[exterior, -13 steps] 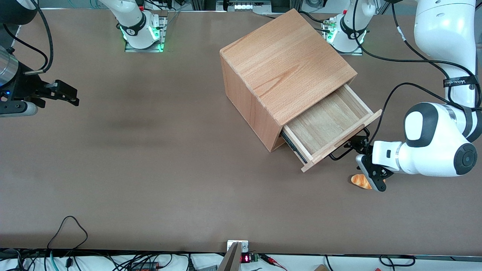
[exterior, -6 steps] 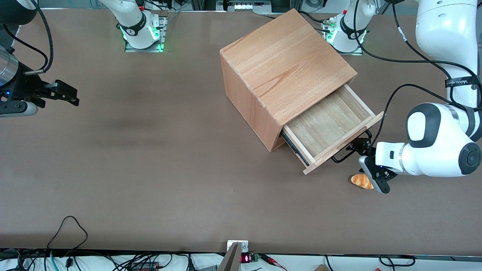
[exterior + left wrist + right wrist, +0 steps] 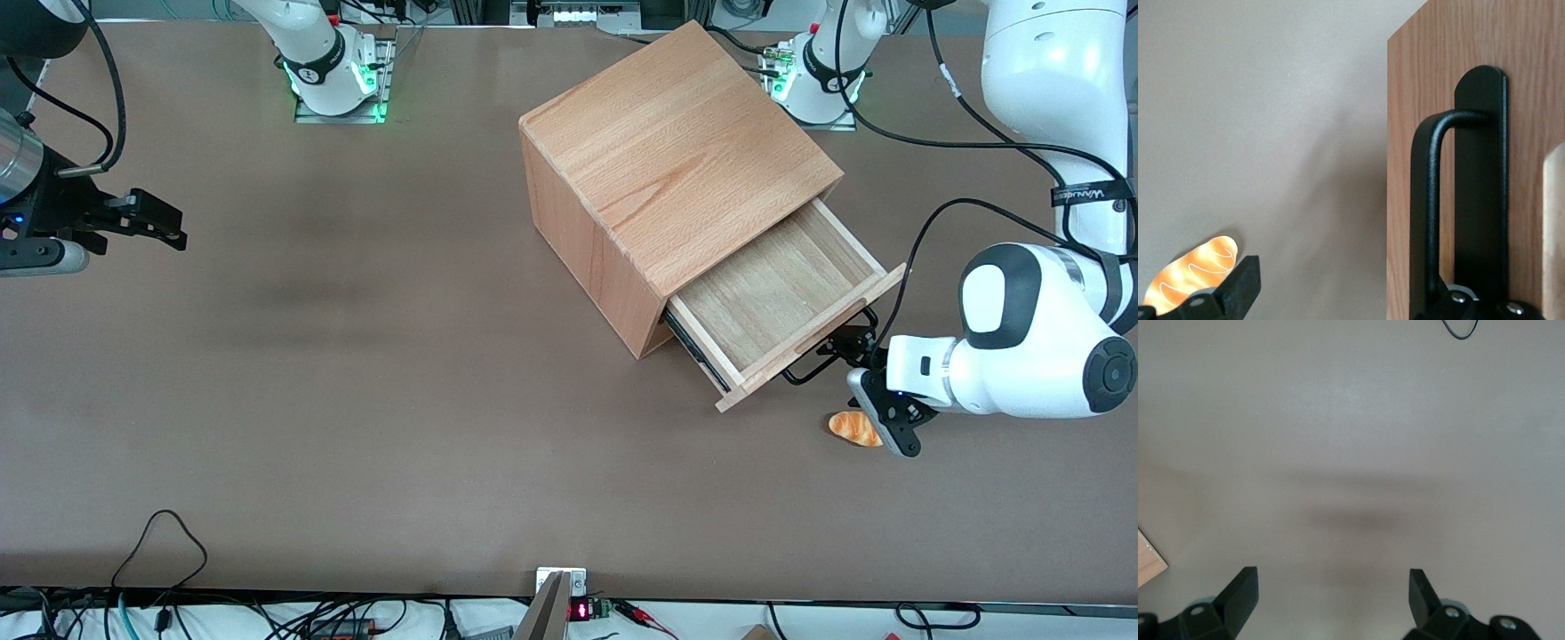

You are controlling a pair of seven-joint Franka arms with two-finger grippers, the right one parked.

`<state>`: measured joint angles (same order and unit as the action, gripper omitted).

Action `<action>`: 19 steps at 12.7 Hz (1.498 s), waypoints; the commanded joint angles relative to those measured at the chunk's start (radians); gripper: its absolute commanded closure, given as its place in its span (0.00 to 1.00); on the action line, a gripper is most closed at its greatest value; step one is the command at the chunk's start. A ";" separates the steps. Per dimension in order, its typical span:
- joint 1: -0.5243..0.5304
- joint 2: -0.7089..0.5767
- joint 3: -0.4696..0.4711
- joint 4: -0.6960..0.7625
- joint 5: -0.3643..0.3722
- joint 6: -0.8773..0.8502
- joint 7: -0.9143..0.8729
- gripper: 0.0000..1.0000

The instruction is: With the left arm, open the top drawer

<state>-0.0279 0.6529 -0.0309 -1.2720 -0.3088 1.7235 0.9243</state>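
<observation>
At the working arm's end of the bench, top drawer sits pulled out of the cabinet; claw open around its handle, bread piece just beside.

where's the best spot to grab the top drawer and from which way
Grip the black wire loop handle standing off the top drawer's front board, coming straight at the front. The gap under the loop admits a finger. The left arm's claw sits there now, one finger inside the loop.
</observation>
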 commanded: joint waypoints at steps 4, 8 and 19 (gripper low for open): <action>0.013 0.083 0.008 0.065 0.011 0.024 -0.027 0.00; 0.022 0.083 0.006 0.097 0.008 -0.056 -0.033 0.00; 0.037 0.086 0.006 0.166 -0.019 -0.189 -0.105 0.00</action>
<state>-0.0032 0.7164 -0.0301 -1.1625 -0.3304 1.5865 0.8296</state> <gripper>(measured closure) 0.000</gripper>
